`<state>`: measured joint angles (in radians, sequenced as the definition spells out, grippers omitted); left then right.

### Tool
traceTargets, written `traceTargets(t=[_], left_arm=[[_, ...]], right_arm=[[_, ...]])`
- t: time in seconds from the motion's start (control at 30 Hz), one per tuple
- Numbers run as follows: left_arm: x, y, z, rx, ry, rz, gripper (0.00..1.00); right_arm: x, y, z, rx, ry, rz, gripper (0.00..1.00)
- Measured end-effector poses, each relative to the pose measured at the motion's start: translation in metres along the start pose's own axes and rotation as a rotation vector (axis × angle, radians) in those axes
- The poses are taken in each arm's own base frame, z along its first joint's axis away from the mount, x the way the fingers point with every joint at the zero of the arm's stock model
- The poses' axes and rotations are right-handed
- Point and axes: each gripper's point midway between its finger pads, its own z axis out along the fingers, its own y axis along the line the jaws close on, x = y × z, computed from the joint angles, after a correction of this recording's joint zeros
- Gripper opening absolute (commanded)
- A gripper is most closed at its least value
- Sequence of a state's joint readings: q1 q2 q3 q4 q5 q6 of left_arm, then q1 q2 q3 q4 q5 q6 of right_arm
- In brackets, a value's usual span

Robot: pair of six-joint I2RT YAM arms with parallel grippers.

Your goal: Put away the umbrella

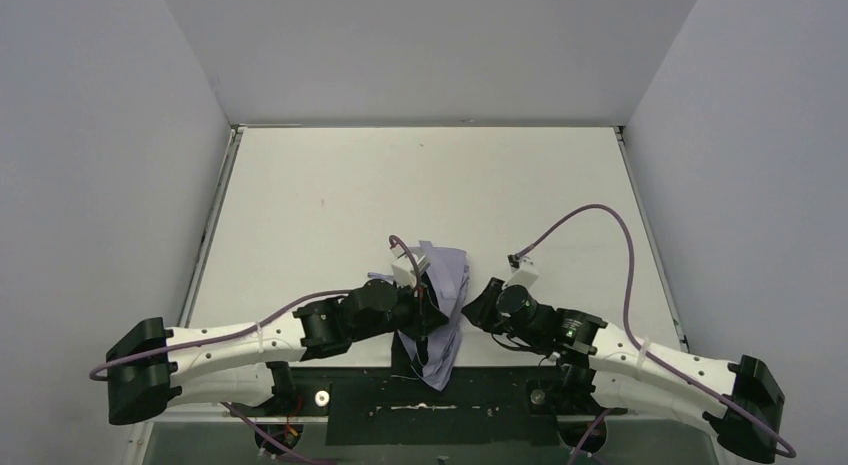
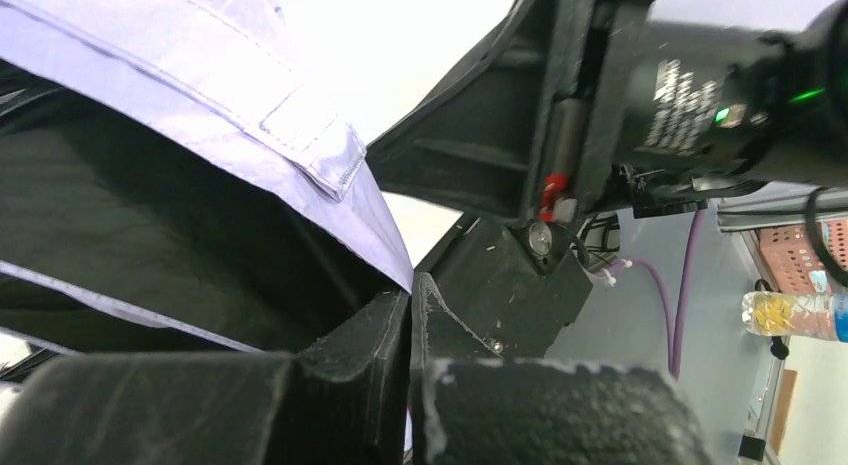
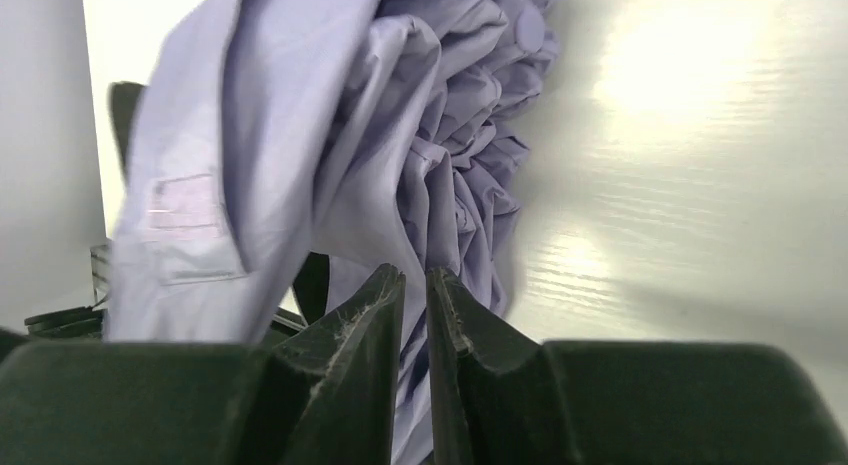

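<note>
The umbrella (image 1: 446, 285) is a collapsed bundle of pale lavender fabric with black ribs, lying lengthwise near the table's front middle. My left gripper (image 1: 424, 311) presses in from its left and my right gripper (image 1: 473, 303) from its right. In the left wrist view the left gripper (image 2: 411, 285) is shut, with an edge of the umbrella's fabric (image 2: 250, 105) running into the thin gap between the jaws. In the right wrist view the right gripper (image 3: 415, 275) is closing on a pleated fold of the umbrella (image 3: 300, 135). The handle and wrist loop are hidden.
The white table (image 1: 400, 185) is walled at the back and on both sides. A black strip (image 1: 430, 400) runs along the near edge between the arm bases. Purple cables (image 1: 600, 213) loop over the arms. The right arm's wrist (image 2: 680, 95) is close to the left gripper.
</note>
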<state>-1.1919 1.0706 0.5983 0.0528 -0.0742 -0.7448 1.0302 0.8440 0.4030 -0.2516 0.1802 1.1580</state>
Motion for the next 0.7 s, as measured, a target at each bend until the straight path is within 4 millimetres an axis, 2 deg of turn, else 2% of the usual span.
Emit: traceTargets(t=[0.2, 0.37, 0.5, 0.7], left_arm=[[0.016, -0.005, 0.006, 0.048, -0.028, 0.007, 0.0], [0.056, 0.024, 0.004, 0.02, 0.004, -0.021, 0.0], [0.08, 0.046, 0.001, -0.021, 0.027, -0.044, 0.0], [0.09, 0.057, 0.0, -0.032, 0.011, -0.091, 0.0]], right_arm=[[-0.024, 0.002, -0.026, 0.034, -0.064, -0.024, 0.07], [-0.036, 0.018, -0.033, 0.012, -0.077, -0.048, 0.04], [-0.036, 0.033, -0.029, -0.033, -0.066, -0.061, 0.04], [-0.023, 0.051, -0.01, -0.086, -0.006, -0.075, 0.02]])
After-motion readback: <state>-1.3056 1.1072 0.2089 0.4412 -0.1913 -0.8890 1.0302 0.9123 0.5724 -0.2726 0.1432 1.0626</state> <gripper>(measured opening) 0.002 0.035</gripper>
